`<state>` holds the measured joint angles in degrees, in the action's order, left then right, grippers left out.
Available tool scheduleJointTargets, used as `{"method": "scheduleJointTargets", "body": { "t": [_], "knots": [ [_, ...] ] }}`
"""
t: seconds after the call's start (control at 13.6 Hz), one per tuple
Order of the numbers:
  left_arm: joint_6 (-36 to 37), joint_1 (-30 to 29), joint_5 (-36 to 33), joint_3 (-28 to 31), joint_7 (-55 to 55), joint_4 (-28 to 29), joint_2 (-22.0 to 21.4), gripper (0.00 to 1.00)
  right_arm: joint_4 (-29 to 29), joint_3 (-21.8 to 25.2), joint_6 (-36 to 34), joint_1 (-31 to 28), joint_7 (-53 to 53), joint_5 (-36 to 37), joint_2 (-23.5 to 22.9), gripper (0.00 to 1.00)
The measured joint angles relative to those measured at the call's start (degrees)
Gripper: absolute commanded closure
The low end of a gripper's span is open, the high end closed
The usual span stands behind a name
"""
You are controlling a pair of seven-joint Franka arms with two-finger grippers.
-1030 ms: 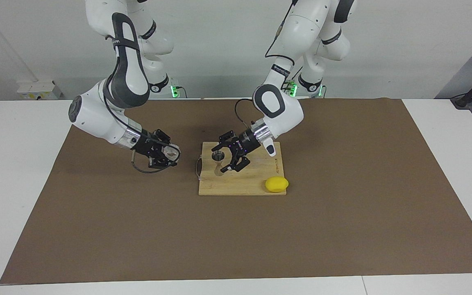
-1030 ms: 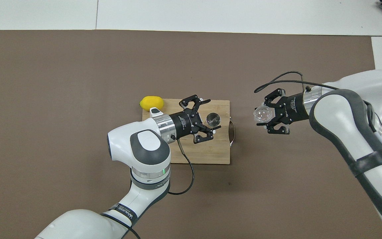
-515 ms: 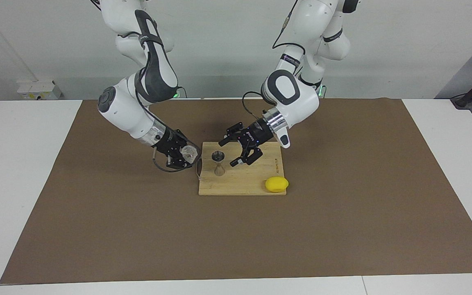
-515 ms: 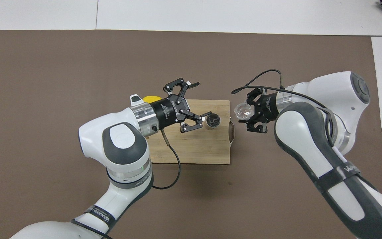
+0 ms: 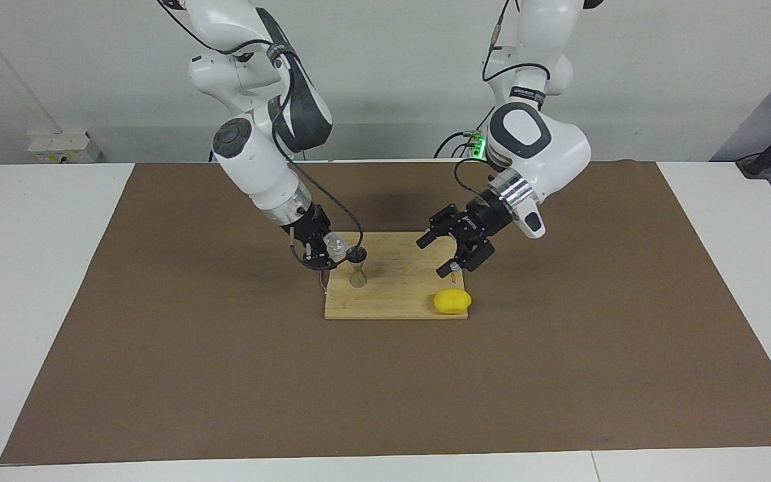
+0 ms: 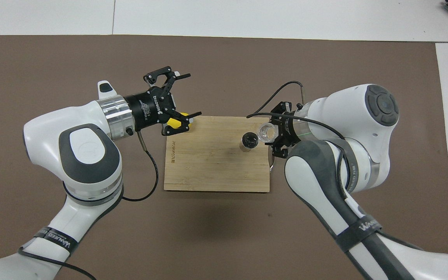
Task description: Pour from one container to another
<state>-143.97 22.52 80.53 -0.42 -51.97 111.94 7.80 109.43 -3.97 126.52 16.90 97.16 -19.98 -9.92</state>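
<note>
The clear glass cup is held in my right gripper, which is shut on it. The cup hangs right beside the top rim of the steel jigger, on the side toward the right arm's end of the table. The jigger stands upright on the wooden cutting board. In the overhead view the cup in the right gripper nearly touches the jigger's mouth. My left gripper is open and empty, raised over the board's end by the lemon.
The board lies mid-table on a brown mat. The yellow lemon lies at the board's corner toward the left arm's end, partly covered by the left gripper in the overhead view. A metal handle sticks out of the board's other end.
My right gripper has carried the glass cup from over the mat up to the jigger's rim. My left gripper has moved away from the jigger and drawn back to above the lemon.
</note>
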Motion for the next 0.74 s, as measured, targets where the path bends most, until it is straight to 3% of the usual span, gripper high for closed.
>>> {"method": "scheduleJointTargets", "body": {
  "t": [0.74],
  "knots": [
    [3.7, -14.6, -50.9, 0.2, 0.1, -4.6, -0.2, 0.0, -5.6, 0.0, -4.9, 3.8, 0.3, 18.9, -2.9, 1.0]
  ]
}}
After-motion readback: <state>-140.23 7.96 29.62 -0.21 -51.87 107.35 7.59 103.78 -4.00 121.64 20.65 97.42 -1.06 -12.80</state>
